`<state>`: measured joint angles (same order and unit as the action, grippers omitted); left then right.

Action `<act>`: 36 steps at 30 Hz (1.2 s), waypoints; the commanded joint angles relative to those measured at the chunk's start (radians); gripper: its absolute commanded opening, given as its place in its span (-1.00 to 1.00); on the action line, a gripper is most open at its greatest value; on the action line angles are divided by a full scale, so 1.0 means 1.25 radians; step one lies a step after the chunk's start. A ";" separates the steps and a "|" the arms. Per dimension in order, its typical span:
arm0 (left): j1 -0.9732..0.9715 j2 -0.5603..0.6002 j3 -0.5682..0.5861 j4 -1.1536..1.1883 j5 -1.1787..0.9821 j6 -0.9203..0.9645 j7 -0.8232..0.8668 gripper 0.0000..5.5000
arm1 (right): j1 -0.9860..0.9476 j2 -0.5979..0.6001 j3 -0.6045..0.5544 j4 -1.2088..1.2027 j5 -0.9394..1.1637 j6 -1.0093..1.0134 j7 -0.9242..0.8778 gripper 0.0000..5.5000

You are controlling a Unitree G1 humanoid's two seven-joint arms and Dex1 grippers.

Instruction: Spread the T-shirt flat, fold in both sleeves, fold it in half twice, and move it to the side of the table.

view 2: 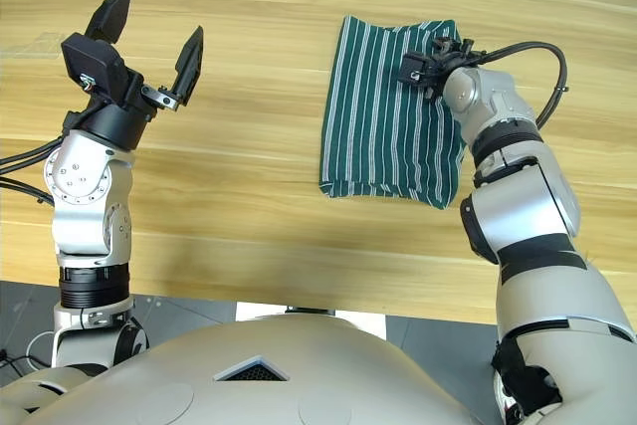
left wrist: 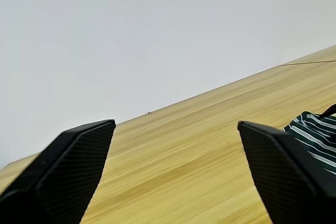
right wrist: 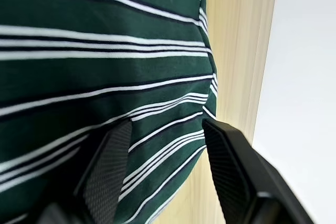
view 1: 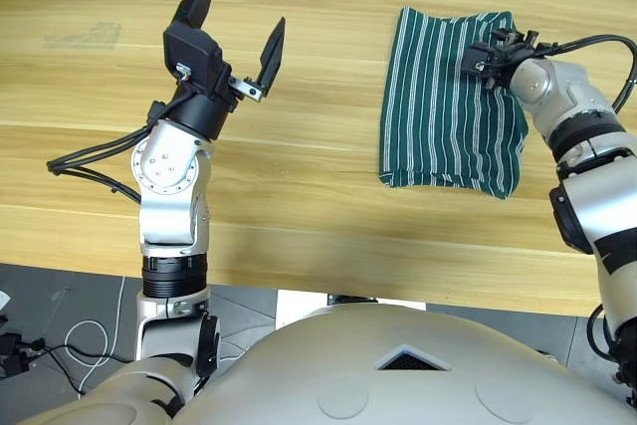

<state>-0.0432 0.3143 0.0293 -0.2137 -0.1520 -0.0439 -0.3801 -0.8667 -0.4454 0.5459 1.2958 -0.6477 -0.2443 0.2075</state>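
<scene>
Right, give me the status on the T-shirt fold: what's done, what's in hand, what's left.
Done: the T-shirt lies folded into a compact rectangle on the table, with no sleeves sticking out. In hand: the right hand is open over its far right corner, and the left hand is open, raised over bare wood. Left: probably the slide to the table's side, unless this spot is it.

My left arm [view 1: 171, 196] stands nearly upright from the elbow. Its wrist is cocked forward, and the left pincer [view 1: 239, 19] sits lifted high with its two fingers splayed wide apart, tips aimed up and away from me. My right arm [view 1: 587, 146] is stretched forward and bends inward at the wrist. The right pincer [right wrist: 165, 129] points downward and sits low, its fingers [right wrist: 107, 171] parted with a clear gap between them.
</scene>
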 commanded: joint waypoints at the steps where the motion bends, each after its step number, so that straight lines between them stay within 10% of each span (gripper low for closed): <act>1: 0.004 0.001 -0.009 -0.008 0.014 0.011 0.002 0.57 | 0.124 0.033 0.017 -0.081 0.024 -0.089 0.106 -0.09; 8: 0.009 -0.005 -0.017 -0.010 0.016 0.008 0.003 0.57 | 0.322 -0.021 0.028 -0.540 0.104 -0.066 0.262 -0.09; 16: 0.031 -0.022 -0.028 -0.004 0.023 -0.009 0.010 0.57 | 0.338 -0.045 -0.010 -0.606 0.106 -0.008 0.249 -0.09; 22: 0.057 -0.033 -0.040 -0.019 0.030 -0.015 0.012 0.57 | 0.311 0.033 -0.197 -0.714 0.252 -0.040 0.092 -0.09; 30: 0.358 0.138 0.029 -0.167 0.239 -0.102 -0.014 0.57 | 0.421 -0.103 -0.440 -0.876 0.567 -0.256 0.216 -0.09; 36: 0.612 0.235 -0.022 -0.298 0.500 -0.272 -0.037 0.57 | 0.461 -0.344 -0.395 -0.663 0.216 -0.720 0.239 -0.09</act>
<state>0.6262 0.5730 0.0240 -0.5261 0.4027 -0.3366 -0.4023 -0.2783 -0.7652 0.0171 0.3503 -0.1738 -0.9225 0.5221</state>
